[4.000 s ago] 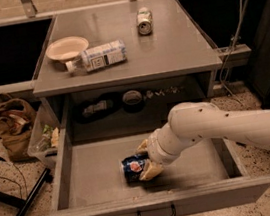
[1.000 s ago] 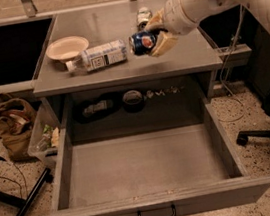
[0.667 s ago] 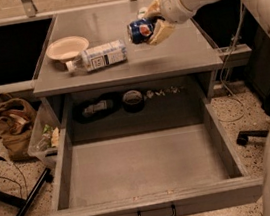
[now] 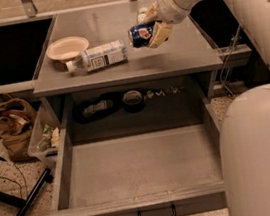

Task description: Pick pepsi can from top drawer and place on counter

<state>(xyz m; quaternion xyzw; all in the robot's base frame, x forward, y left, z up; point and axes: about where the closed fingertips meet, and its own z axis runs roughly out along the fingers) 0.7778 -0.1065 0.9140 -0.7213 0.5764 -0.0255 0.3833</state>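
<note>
Since the frame four seconds back, the pepsi can point(image 4: 139, 34) has come up out of the top drawer point(image 4: 138, 165) and now hangs tilted on its side over the right rear of the desk point(image 4: 180, 55), apparently not yet set down. The hand point(image 4: 149, 29) is closed on the can across its mid-body. Assessment: thin metal shell, light, smooth, liable to slip or dent, so a moderate side hold at mid-height is sound, well apart from the plastic bottle point(image 4: 98, 56) and bowl point(image 4: 67, 48) to the left.

the gripper point(image 4: 151, 26) holds the dark blue pepsi can point(image 4: 138, 34) over the right half of the flat grey counter point(image 4: 188, 56); a lying white-labelled plastic bottle point(image 4: 99, 56) and cream bowl point(image 4: 67, 48) block the left.
</note>
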